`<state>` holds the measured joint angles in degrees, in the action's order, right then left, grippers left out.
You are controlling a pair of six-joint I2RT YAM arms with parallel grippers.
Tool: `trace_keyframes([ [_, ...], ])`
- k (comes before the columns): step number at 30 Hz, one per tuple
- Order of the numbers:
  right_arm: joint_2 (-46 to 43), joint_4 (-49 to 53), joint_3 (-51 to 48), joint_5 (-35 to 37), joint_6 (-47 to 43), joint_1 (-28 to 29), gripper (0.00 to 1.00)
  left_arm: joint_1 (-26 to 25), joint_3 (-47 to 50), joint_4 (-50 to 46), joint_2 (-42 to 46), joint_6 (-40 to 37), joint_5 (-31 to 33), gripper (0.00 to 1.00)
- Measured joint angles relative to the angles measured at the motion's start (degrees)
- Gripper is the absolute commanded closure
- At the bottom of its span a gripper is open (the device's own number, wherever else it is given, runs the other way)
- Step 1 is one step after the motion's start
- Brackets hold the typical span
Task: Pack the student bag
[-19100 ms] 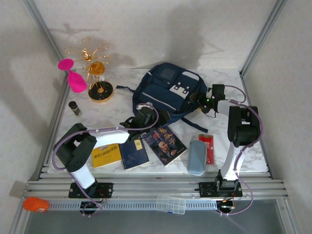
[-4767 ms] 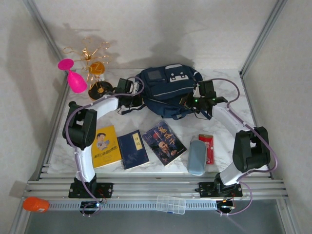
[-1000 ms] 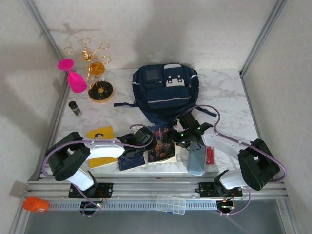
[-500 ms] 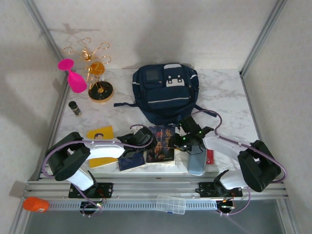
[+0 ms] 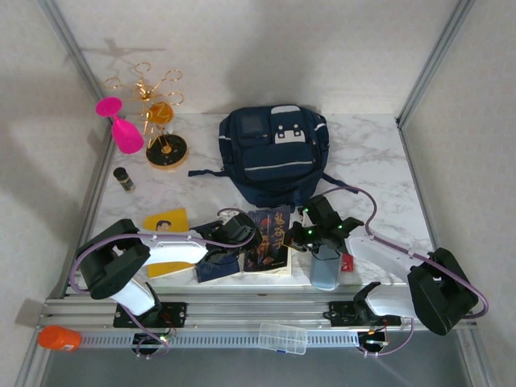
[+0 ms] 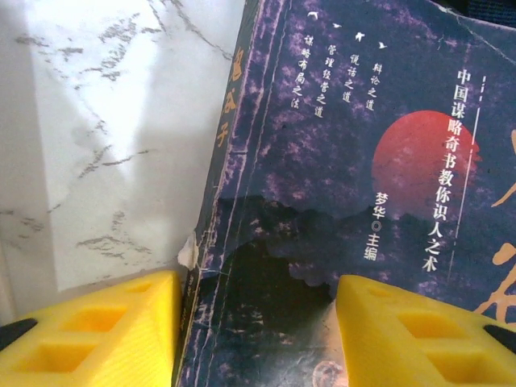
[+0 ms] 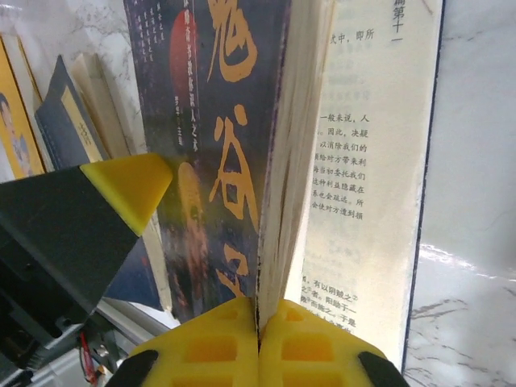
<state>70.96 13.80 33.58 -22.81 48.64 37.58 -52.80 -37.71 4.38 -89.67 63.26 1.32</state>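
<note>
Pinching hand: your right gripper (image 7: pixel 258 326), jaws pressed together on the right edge of the dark book (image 7: pixel 218 161), so its cover and pages stand lifted, likely for carrying.
Other hand: your left gripper (image 6: pixel 254 314), half-wide, fingers straddling the book's spine, apparently to steady it; contact unclear.
Task item: student bag (image 5: pixel 274 153), at 12 o'clock from the book, right up against it.
Hidden: the bag's opening; whether you hold the cover alone or pages too.
</note>
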Motion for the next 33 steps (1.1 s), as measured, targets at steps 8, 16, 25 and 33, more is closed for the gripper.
trace_keyframes([
  [8,-11.5,-1.4,-2.0,-3.0,-0.6,-1.8,1.0,-0.4,-0.4,-1.3,4.7,-0.2,-2.2,0.27],
  [16,-14.9,0.2,2.3,-10.9,-3.1,-5.5,1.0,7.9,-0.6,-1.9,21.7,-4.0,-7.9,0.16],
  [25,-11.9,0.8,18.6,-18.8,-6.7,-6.7,1.0,21.8,-1.3,-3.2,29.5,-10.7,-20.4,0.1],
  [33,-6.1,0.3,27.7,-23.9,-9.6,-8.3,1.0,24.1,-1.2,5.1,29.4,-9.6,-30.8,0.13],
])
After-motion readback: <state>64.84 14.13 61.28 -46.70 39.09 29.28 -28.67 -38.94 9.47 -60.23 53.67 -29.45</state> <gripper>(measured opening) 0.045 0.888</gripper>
